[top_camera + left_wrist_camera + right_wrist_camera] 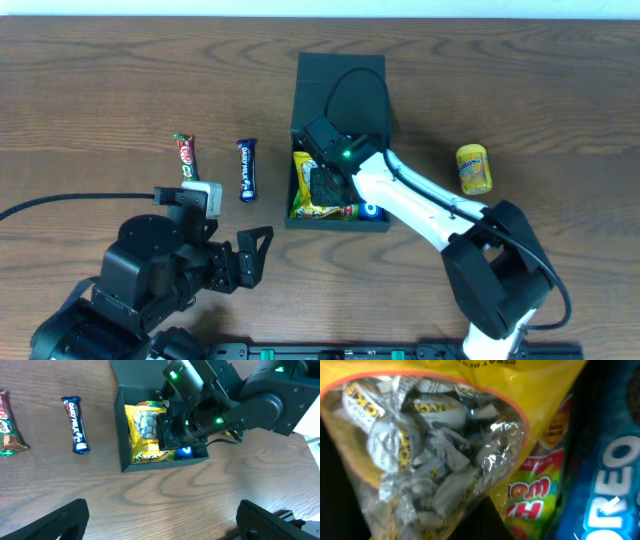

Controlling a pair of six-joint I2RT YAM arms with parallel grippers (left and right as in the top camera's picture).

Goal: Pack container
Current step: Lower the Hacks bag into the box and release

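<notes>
The dark teal-green container stands open at the table's centre, its flap lid folded back; it also shows in the left wrist view. Inside lie a yellow bag of wrapped candies, a blue Oreo packet and a green-yellow packet. My right gripper is down inside the container, its fingers together on the yellow bag's edge. My left gripper is open and empty over the table in front of the container.
A blue Dairy Milk bar and a red-and-green chocolate bar lie left of the container. A yellow snack pack lies to its right. The right arm reaches over the container's front right corner.
</notes>
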